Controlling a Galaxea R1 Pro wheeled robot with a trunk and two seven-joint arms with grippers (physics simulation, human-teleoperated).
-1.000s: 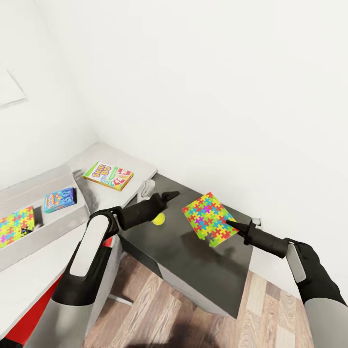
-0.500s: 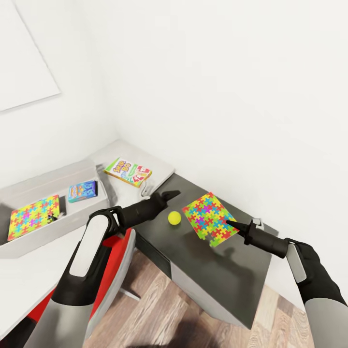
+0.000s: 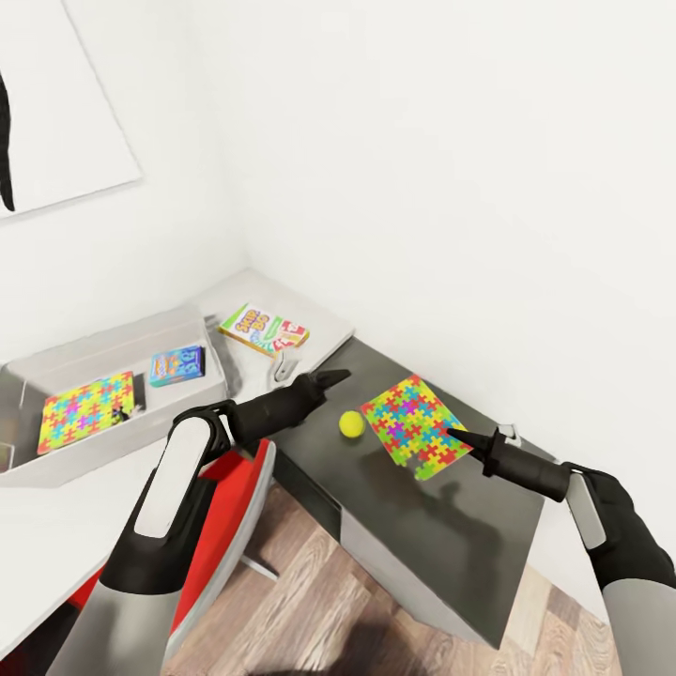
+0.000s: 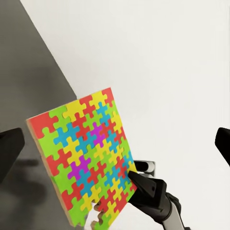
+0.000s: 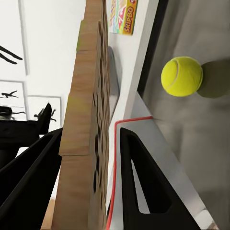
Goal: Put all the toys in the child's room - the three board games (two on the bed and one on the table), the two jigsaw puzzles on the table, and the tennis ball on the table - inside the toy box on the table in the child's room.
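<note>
Multicoloured jigsaw puzzle held tilted above the dark counter, pinched at one corner. Tennis ball resting just beside it. Grey toy box holding a second jigsaw and a blue board game; green-edged board game lying flat beyond.

The toy box runs off the head view at 9 o'clock, so its far end is unseen. A small dark object beside the jigsaw inside it is too small to identify. A wall picture at 11 o'clock is cropped, showing just a sliver of black silhouette. The right gripper fingertips hide the held jigsaw puzzle corner. In the right wrist view that puzzle appears edge-on, its coloured face hidden, and the board game at 12 o'clock is cut off. In the left wrist view, the left gripper's fingers are cropped at 9 and 3 o'clock.
</note>
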